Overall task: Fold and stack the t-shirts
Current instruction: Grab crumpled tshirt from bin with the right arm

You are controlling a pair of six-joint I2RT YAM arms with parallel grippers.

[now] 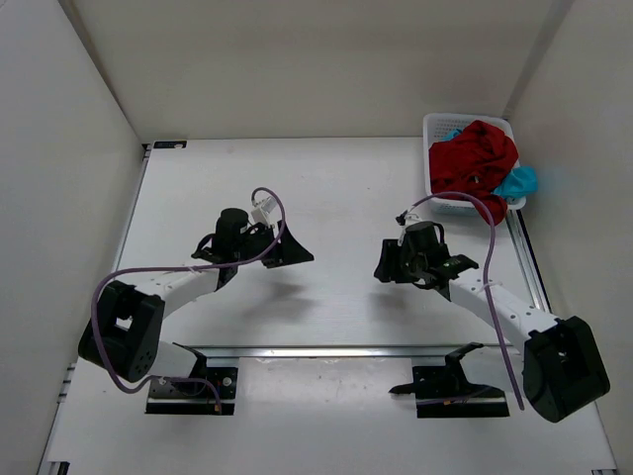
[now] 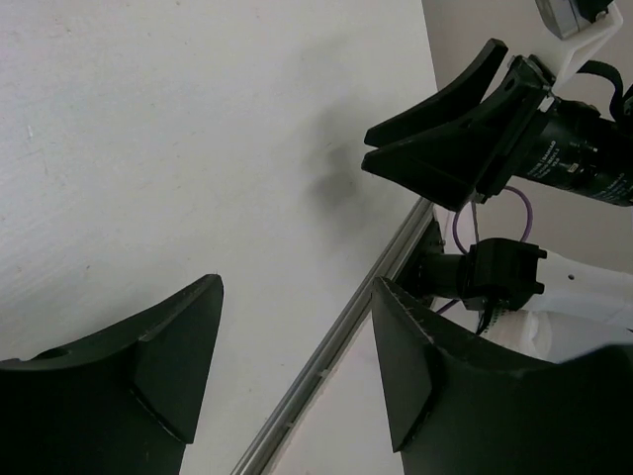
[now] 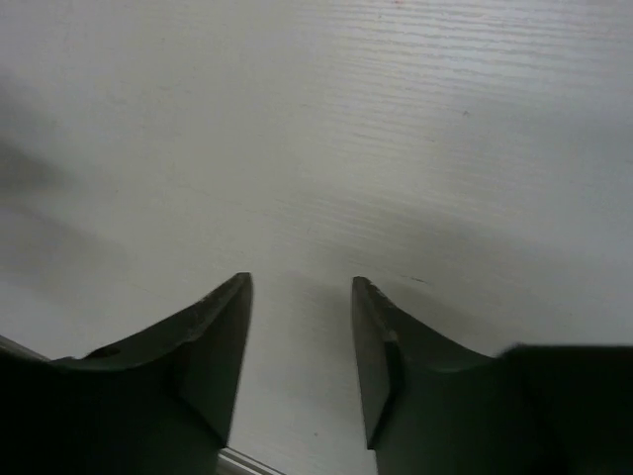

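Left gripper [image 2: 297, 285] spread wide, holding nothing, above table [image 1: 336, 188]. Right gripper [image 3: 302, 282] parted, holding nothing. Red shirt [image 1: 473, 158], teal shirt [image 1: 517, 182] heaped in white basket [image 1: 433, 139], far right corner.

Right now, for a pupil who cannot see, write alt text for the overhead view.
A dark red t-shirt and a teal t-shirt lie heaped in a white basket at the far right corner. The left gripper and right gripper hover over the table, open and empty.
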